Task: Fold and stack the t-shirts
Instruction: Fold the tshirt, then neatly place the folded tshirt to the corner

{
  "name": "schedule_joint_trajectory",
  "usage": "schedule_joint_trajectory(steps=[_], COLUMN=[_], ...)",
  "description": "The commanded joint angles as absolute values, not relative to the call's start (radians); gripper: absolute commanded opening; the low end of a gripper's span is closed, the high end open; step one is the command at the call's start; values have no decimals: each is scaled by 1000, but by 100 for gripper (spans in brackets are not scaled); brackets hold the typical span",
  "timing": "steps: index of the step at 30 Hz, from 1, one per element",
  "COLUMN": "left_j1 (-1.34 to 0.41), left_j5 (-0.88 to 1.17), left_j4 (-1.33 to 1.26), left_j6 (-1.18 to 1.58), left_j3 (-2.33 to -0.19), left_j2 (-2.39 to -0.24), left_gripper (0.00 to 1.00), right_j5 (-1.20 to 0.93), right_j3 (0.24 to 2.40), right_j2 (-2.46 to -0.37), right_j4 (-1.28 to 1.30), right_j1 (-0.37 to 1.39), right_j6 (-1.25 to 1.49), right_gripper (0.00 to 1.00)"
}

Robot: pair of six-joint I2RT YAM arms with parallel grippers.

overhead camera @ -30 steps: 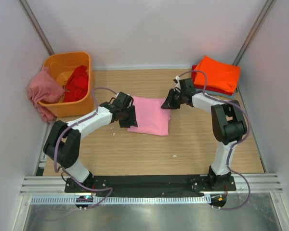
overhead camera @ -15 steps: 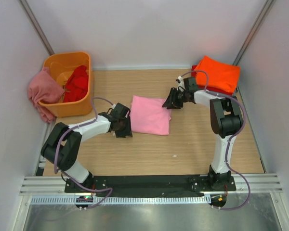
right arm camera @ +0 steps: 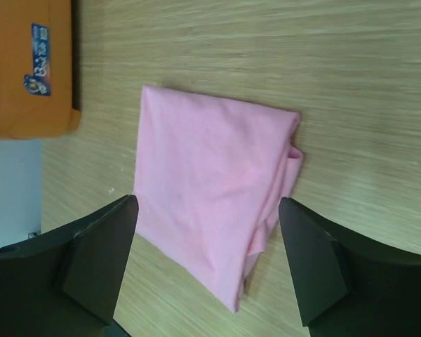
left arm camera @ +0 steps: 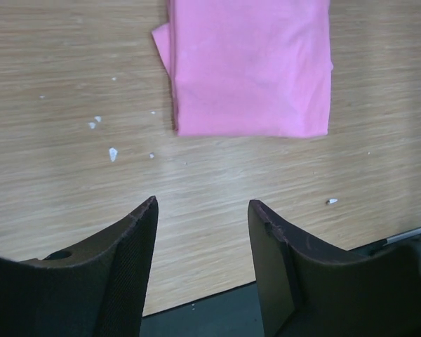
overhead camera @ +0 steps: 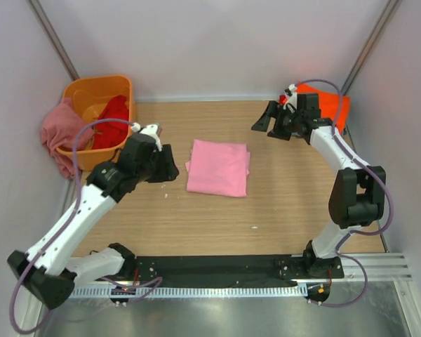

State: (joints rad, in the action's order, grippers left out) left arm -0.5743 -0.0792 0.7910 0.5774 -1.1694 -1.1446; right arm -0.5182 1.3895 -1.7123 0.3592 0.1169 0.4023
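T-shirts lie in three places on the desk [overhead camera: 196,217]. At far left a dusty rose shirt [overhead camera: 59,130] hangs over the tub [overhead camera: 98,81] and a red shirt [overhead camera: 112,119] sits inside. The left tool [left arm camera: 202,202], fingers apart and empty, is just left of the pink shirt [overhead camera: 219,167]. This shirt is a flat folded rectangle in the middle, long axis near to far. The right tool [right arm camera: 207,202], wide apart and empty, is further from it, beside the folded orange shirt [overhead camera: 330,109] at far right, where the pink one probably belongs.
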Motion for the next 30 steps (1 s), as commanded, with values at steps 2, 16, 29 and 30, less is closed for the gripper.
schedule_joint_trajectory(steps=[2,16,29,30], left_j1=[-577,-577,-577,-577], left_j5=[-158,-253,-287,-287], left_j4=[924,848,833,833], left_j6=[497,499,509,509], left_j3=[-1103,-924,-893,-891], left_j2=[-937,-509,-494,-494], left_gripper=[57,67,71,72], right_j5=[-518,-598,-563,-563], right_j3=[1258,1137,1150,1147], right_j2=[-1733,-1877,-2046,-2051], right_j4=[327,103,20,17], right_j1=[81,86,169,175], right_j6=[420,526,589,595], right_gripper=[88,87,79,77])
